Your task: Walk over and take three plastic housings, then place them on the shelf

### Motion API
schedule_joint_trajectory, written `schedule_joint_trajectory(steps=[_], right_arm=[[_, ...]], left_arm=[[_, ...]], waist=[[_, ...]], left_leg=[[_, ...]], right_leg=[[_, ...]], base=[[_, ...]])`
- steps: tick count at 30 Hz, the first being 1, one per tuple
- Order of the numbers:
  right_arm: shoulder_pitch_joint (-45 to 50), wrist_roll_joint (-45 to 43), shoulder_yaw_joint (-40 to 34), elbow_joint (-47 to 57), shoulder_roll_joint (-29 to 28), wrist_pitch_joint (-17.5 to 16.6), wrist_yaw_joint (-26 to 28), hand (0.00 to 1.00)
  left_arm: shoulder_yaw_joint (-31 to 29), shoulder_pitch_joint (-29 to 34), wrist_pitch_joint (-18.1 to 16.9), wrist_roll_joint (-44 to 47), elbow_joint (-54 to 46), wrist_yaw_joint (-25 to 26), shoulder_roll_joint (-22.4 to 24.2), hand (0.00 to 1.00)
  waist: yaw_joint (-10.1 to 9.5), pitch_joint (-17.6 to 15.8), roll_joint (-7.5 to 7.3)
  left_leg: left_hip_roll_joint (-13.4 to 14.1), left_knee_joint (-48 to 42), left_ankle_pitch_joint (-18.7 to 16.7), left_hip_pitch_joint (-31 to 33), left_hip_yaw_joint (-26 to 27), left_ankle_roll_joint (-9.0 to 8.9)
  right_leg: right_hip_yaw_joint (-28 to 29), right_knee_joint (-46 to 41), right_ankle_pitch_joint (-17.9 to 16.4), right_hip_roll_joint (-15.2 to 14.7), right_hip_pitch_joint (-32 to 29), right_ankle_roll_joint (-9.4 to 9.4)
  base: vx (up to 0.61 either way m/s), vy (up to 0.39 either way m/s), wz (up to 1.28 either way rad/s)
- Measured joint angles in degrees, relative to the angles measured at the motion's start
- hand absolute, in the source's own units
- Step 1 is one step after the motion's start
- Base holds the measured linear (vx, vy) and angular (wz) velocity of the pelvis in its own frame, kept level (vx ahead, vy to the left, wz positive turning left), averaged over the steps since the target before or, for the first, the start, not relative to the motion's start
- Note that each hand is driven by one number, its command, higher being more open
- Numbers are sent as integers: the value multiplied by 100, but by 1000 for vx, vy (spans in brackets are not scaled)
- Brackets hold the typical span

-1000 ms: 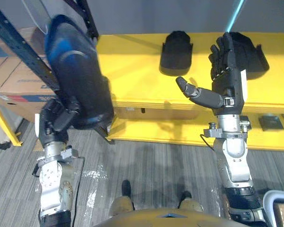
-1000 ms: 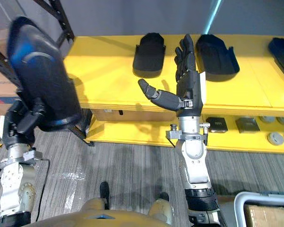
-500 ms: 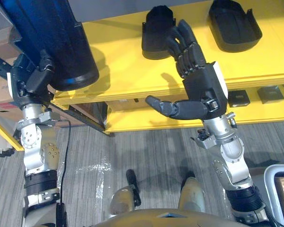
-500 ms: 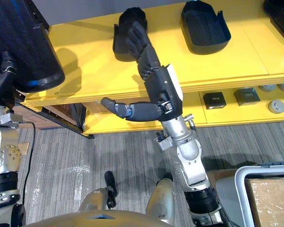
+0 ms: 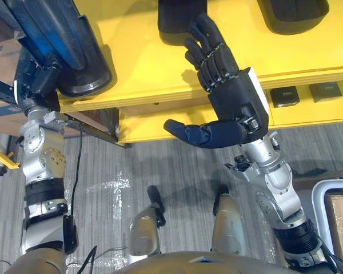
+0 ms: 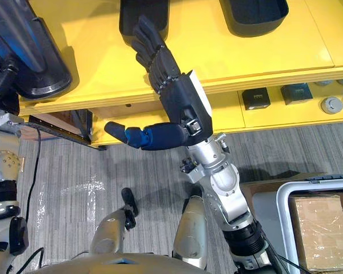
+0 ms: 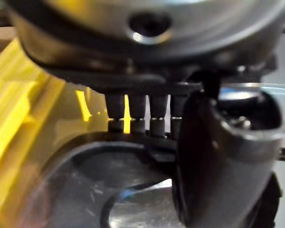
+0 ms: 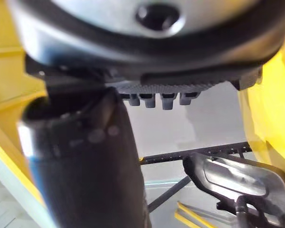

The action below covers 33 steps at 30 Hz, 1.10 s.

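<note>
In the left eye view, the left hand [image 5: 39,80] is up at the left end of the yellow shelf [image 5: 143,63], its fingers clenched round the lower end of a plastic housing [image 5: 63,43]. That housing is a large, black, glossy shell, long and rounded, with a raised rim round its open side and a bluish sheen on it. Its lower end hangs over the shelf's left corner; whether it touches the board I cannot tell. Two more black shells lie on the shelf top, well apart: a second housing [image 5: 177,23] near the middle and a third housing [image 5: 291,7] further right. The right hand [image 5: 234,100] is raised before the shelf's front edge, fingers straight and spread, thumb stuck out sideways, holding nothing. Its fingertips show just beside the second housing.

The right eye view adds the lower shelf [image 6: 228,117], where small dark blocks [image 6: 255,98] sit side by side. On the floor there is a grey bin [image 6: 281,211] with a cardboard box [image 6: 323,225] in it.

The left wrist view is close up: the fingers [image 7: 133,111] are hooked over the housing's rim, and the thumb [image 7: 218,156] stands alongside, over its scratched, shiny surface.

The right wrist view shows that hand's thumb and finger ends released. The held housing is in the distance beyond, beside the yellow shelf.
</note>
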<state>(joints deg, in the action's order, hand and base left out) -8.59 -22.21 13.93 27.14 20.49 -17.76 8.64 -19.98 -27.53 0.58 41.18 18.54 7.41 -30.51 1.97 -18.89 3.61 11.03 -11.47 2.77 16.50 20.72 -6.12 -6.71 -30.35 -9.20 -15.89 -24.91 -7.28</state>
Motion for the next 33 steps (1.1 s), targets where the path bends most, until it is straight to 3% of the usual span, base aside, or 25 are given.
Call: schedule_joint_trajectory(steps=[6, 11, 18, 19, 25, 33], right_arm=[[-124, -3, 1, 17, 1, 1, -225, 100], [-167, -4, 7, 85, 1, 2, -317, 100], [-252, -90, -2, 86, -1, 25, -447, 100], [-254, -89, -2, 86, -2, 25, -460, 100], [-284, -178, 11, 86, -7, 81, -541, 100], [-304, -179, 11, 86, -4, 81, -777, 100]], left_arm=[[143, -426, 330, -1, 216, 85, -184, 0], [151, -725, 394, 0, 245, 85, -360, 0], [149, -915, 614, -94, 416, 74, -433, 0], [149, -948, 641, -108, 437, 81, -437, 100], [155, -1154, 834, -147, 674, 99, -608, 100], [156, -1362, 896, -1070, 801, 245, -696, 100]], waist=[[-1, -26, -14], [-15, -322, -41], [-20, -331, -46], [-20, -331, -46], [-8, -349, -49], [0, -371, -47]], left_leg=[[73, -144, -69, 80, 1, -7], [167, -251, -133, 125, 29, -10], [185, -355, -180, 127, 95, -28], [185, -359, -185, 127, 96, -28], [231, -356, -190, 127, 107, -23], [268, -341, -189, 170, 114, -23]], right_leg=[[2, 68, 41, 50, 2, 4], [8, 111, 89, 128, 4, 33], [69, 141, 105, 137, 11, 19], [70, 142, 106, 137, 12, 17], [73, 191, 140, 191, 16, 27], [61, 271, 185, 233, 6, 29]], base=[[4, 0, -1], [-4, -2, -5], [18, 6, -4], [0, 0, 0], [-6, -1, -2], [7, 1, -1]])
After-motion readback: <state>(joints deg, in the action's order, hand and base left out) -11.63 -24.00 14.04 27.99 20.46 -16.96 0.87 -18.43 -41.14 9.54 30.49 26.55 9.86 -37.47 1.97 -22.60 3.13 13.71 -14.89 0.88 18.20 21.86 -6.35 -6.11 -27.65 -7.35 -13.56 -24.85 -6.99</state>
